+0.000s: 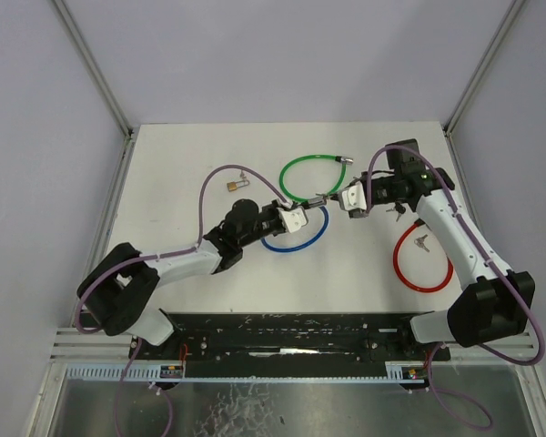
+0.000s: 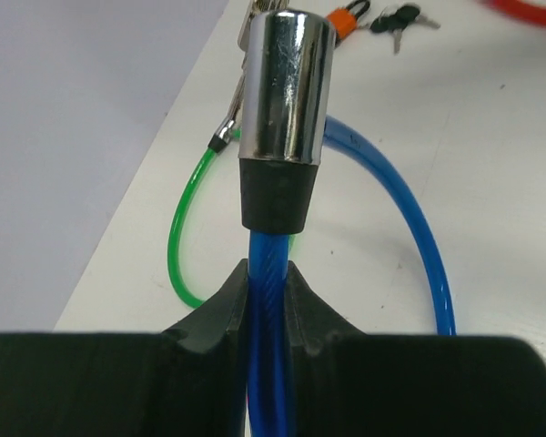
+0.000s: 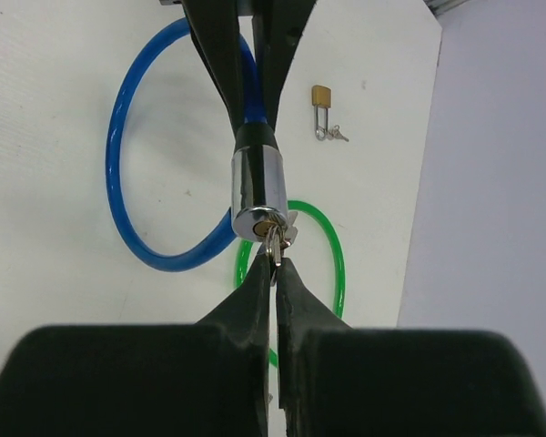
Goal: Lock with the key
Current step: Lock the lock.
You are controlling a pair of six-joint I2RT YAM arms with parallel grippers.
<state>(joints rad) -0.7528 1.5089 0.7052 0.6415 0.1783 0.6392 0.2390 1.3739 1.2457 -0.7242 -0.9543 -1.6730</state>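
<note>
Two grips: left gripper [image 2: 267,278] clamped on blue cable [image 2: 432,264] below chrome lock barrel [image 2: 287,86]; right gripper [image 3: 274,269] pinching key [image 3: 273,238], seemingly seated. Turning may spin barrel or slip key

A white table [image 1: 164,164] stands between pale lavender-grey walls [image 1: 282,55]; aluminium posts [image 1: 94,68] mark the corners; the light is even.

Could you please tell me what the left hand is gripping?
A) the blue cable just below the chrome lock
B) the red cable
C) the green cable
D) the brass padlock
A: the left hand is clamped on the blue cable just below the chrome lock, while the right hand pinches the key.
</note>
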